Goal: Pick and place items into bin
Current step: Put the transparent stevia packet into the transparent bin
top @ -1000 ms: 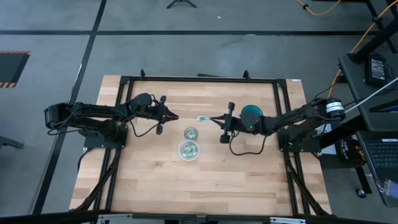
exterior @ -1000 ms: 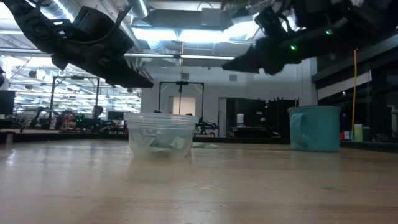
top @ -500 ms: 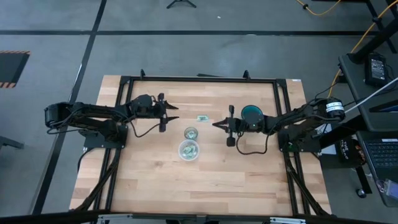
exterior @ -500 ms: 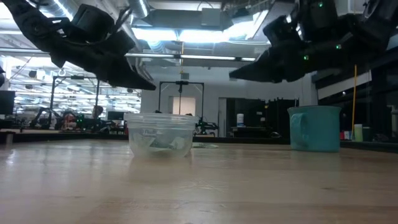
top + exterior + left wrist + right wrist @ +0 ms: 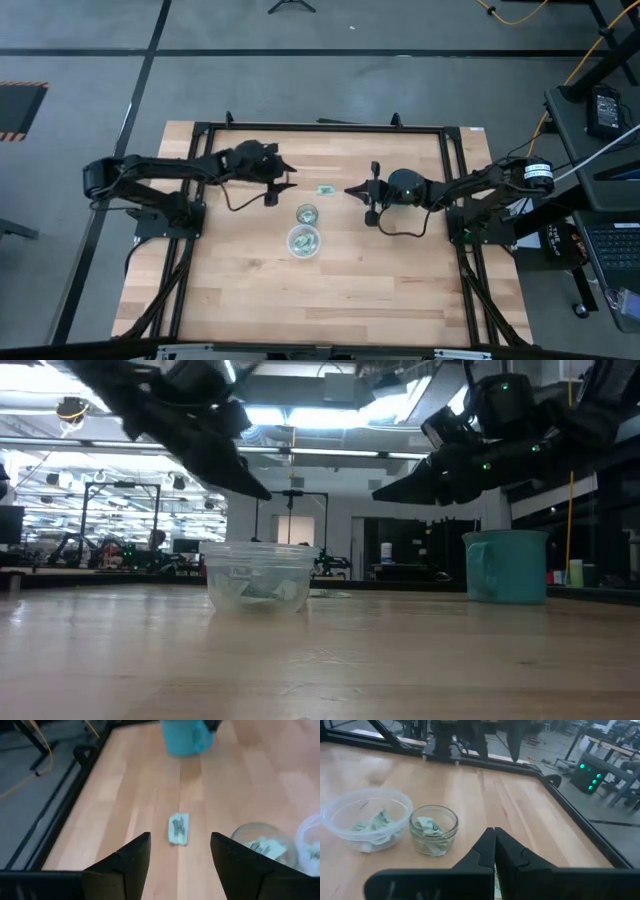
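Note:
A small teal-and-white packet lies flat on the wooden table between my two grippers. In the left wrist view the packet shows beyond the gap of my open left gripper. That gripper hangs above the table to the packet's left and touches nothing. My right gripper is shut and empty, pointing at the packet from the right, above the table. A clear plastic bowl and a small glass jar, both standing on the table, hold crumpled packets.
The teal mug stands on the table at the right, mostly under my right arm in the high view. A black frame runs around the tabletop. Bare wood lies toward the near edge.
My left gripper has opened partway, risen and gone a little toward the table's far edge. My right gripper has sunk lower and drawn back slightly toward the right edge. The packet, jar and bowl have stayed where they were.

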`<control>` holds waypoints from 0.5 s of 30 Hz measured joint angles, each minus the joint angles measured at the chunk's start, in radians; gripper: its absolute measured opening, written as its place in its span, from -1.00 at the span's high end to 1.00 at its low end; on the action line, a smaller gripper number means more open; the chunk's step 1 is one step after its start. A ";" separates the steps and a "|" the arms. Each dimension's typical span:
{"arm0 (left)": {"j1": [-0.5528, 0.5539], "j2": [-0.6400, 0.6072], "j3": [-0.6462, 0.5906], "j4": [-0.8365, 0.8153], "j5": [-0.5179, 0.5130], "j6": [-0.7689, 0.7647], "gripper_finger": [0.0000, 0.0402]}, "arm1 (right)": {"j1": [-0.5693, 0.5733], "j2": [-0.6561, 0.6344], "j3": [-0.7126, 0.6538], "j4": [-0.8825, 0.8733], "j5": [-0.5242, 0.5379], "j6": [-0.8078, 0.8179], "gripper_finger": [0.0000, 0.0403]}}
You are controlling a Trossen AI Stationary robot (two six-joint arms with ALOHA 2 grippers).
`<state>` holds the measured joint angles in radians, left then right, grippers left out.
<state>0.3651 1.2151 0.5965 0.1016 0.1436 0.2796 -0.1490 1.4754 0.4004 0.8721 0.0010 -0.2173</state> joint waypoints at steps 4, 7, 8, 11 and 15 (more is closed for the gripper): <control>0.023 0.102 0.106 -0.111 0.010 0.056 0.00 | -0.007 0.000 0.000 -0.004 0.000 0.032 0.98; 0.040 0.181 0.183 -0.162 0.013 0.098 0.00 | -0.006 0.000 0.001 -0.026 -0.006 0.054 0.98; 0.046 0.205 0.206 -0.177 0.017 0.114 0.00 | -0.006 0.000 0.001 -0.028 -0.006 0.055 0.98; 0.060 0.277 0.272 -0.204 0.044 0.138 0.00 | -0.006 0.000 0.001 -0.022 -0.006 0.026 0.98; 0.070 0.365 0.356 -0.274 0.092 0.155 0.00 | -0.006 0.000 0.001 -0.007 -0.003 -0.025 0.98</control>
<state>0.4347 1.5803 0.9528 -0.1726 0.2354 0.4348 -0.1555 1.4757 0.4011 0.8653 -0.0022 -0.2426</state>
